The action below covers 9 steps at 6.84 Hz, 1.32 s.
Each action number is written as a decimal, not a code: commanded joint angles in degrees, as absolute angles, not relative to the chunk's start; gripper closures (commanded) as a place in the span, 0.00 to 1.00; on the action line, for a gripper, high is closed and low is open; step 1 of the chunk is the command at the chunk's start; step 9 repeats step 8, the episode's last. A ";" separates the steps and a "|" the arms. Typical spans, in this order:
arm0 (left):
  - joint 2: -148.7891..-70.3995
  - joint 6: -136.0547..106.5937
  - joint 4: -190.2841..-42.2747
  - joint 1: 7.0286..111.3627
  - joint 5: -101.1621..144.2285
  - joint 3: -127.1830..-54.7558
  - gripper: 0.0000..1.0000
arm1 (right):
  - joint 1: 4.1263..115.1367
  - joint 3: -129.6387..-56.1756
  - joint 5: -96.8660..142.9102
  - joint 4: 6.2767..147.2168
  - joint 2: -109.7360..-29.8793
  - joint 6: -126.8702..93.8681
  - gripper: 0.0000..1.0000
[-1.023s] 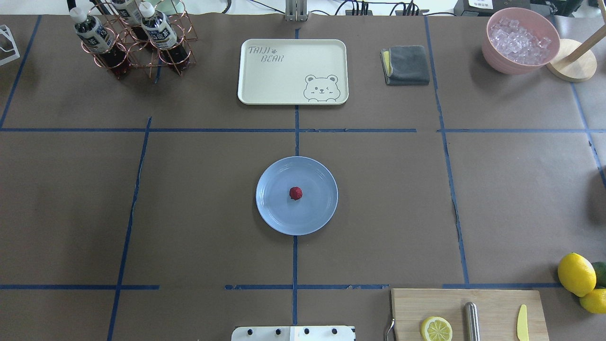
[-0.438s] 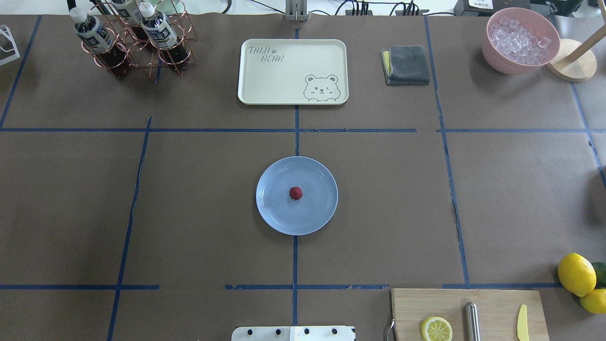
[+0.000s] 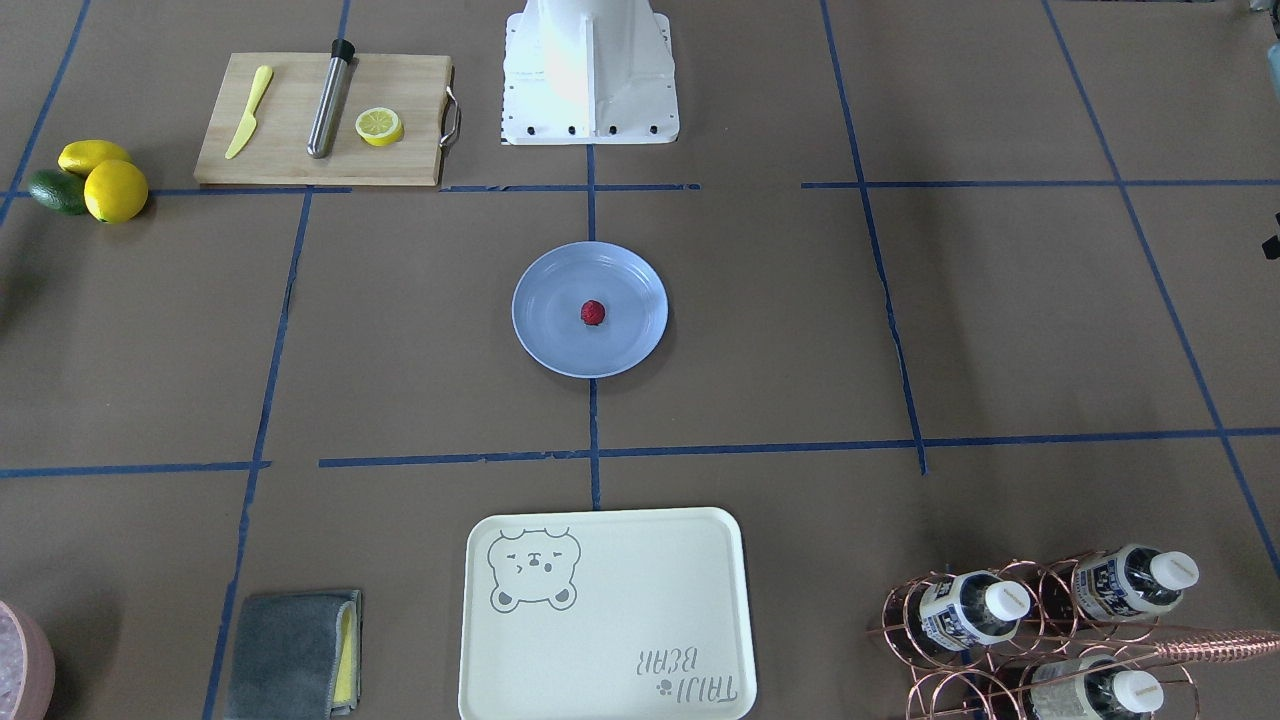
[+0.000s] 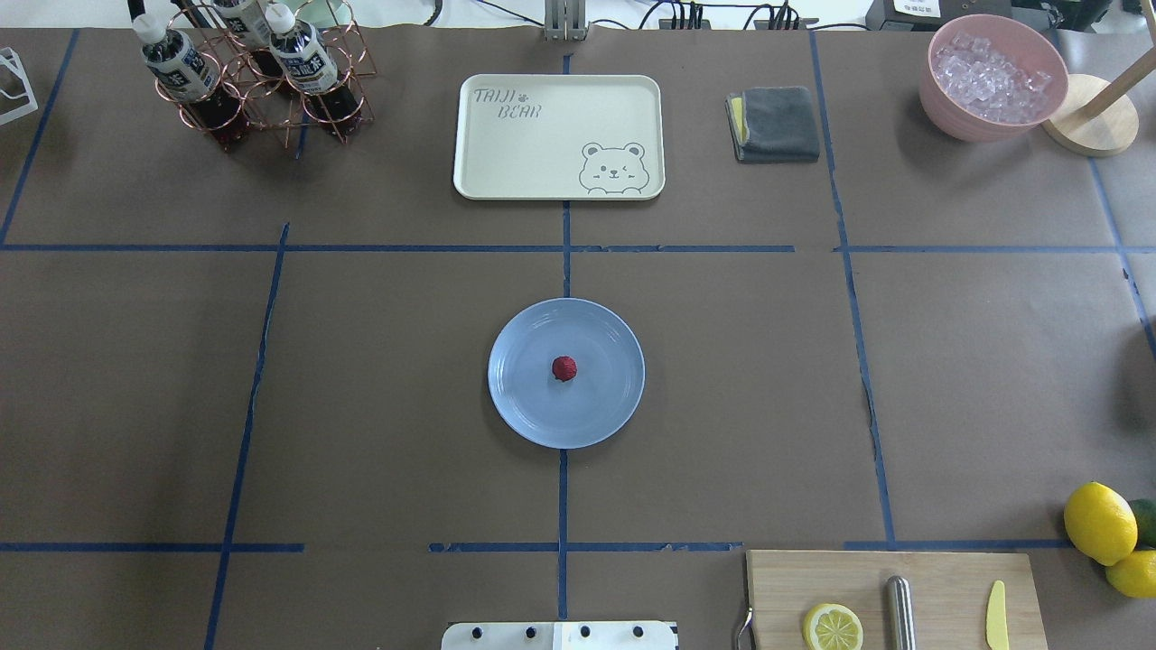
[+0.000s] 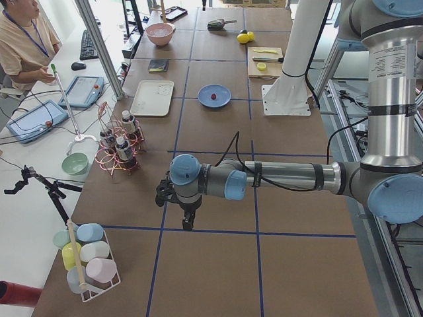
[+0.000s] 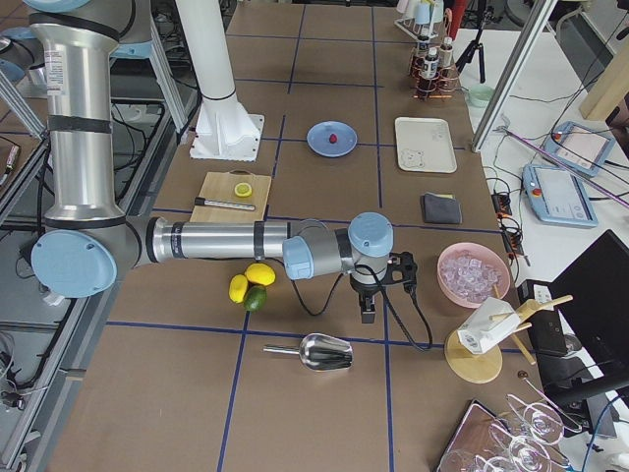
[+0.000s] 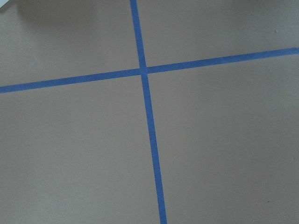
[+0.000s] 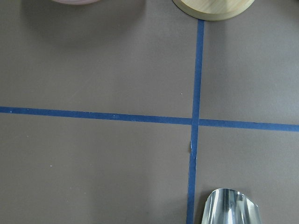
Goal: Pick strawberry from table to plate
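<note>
The small dark-red strawberry [image 4: 564,367] lies in the middle of the light blue plate [image 4: 524,402], at the centre of the brown paper table [image 4: 379,379]. The front-facing view shows the same: strawberry [image 3: 593,312] on plate [image 3: 548,335]. Neither gripper appears in the overhead or front views. My left gripper [image 5: 188,223] hangs over bare table far out on the left end, seen only in the exterior left view. My right gripper [image 6: 369,313] hangs far out on the right end, near a metal scoop [image 6: 316,352]. I cannot tell whether either is open or shut.
A cream bear-print tray [image 4: 558,135] lies beyond the plate, a grey cloth [image 4: 775,124] to its right. A bottle rack [image 4: 253,77] stands far left, a pink ice bowl [image 4: 992,77] far right. A cutting board [image 4: 939,600] and lemons [image 4: 1098,522] sit near right.
</note>
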<state>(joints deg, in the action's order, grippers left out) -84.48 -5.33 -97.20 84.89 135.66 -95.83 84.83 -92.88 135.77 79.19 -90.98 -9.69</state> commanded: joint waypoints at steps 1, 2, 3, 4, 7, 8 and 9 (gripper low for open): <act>-85.42 -7.82 -97.12 84.73 135.44 -95.45 0.00 | 84.81 -92.73 135.88 79.10 -90.97 -9.67 0.00; -86.47 -6.34 -97.12 84.64 135.44 -95.19 0.00 | 84.90 -92.81 136.05 79.28 -91.05 -9.58 0.00; -87.96 -2.33 -97.12 84.64 135.44 -93.97 0.00 | 84.90 -92.64 136.40 80.41 -91.05 -9.15 0.00; -88.76 -1.15 -96.95 84.64 135.44 -93.69 0.00 | 85.16 -92.98 137.10 83.55 -90.10 -8.36 0.00; -91.74 -1.14 -97.03 84.64 135.70 -93.08 0.00 | 85.78 -92.72 137.20 84.90 -89.30 -5.54 0.00; -92.80 -1.14 -97.03 84.64 135.62 -92.73 0.00 | 85.78 -92.55 136.94 84.90 -89.12 -5.54 0.00; -92.80 -1.14 -97.03 84.64 135.62 -92.73 0.00 | 85.78 -92.55 136.94 84.90 -89.12 -5.54 0.00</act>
